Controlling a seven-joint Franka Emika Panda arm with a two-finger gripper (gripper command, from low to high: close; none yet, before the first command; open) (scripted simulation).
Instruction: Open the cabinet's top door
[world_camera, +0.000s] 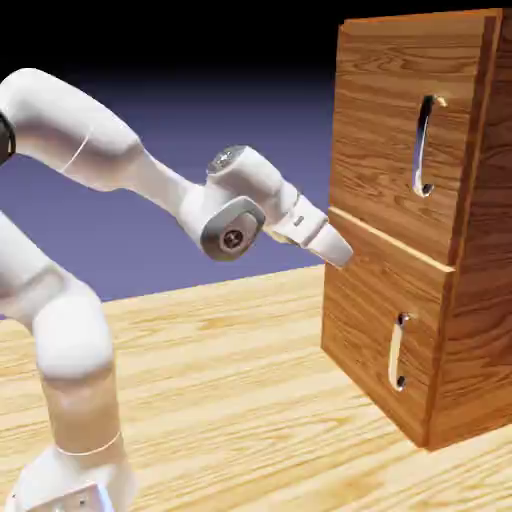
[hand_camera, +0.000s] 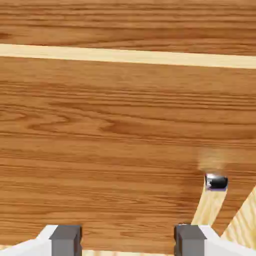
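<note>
The cabinet (world_camera: 482, 300) of reddish-brown wood stands at the right of the exterior view. Its top door (world_camera: 385, 120) is flush and carries a long curved silver handle (world_camera: 425, 146). My gripper (world_camera: 342, 253) is at the front's left edge, level with the seam between the two doors, well left of and below that handle. In the hand view my gripper (hand_camera: 127, 242) is open, its grey fingertips (hand_camera: 65, 239) wide apart with only wood grain between them. A pale seam (hand_camera: 128, 56) crosses the wood, and a silver handle end (hand_camera: 216, 182) shows at the lower right; I cannot tell which door's it is.
The lower door (world_camera: 365, 330) has a shorter silver handle (world_camera: 398, 352). The light wooden table (world_camera: 230, 400) runs under the arm and up to the cabinet's foot.
</note>
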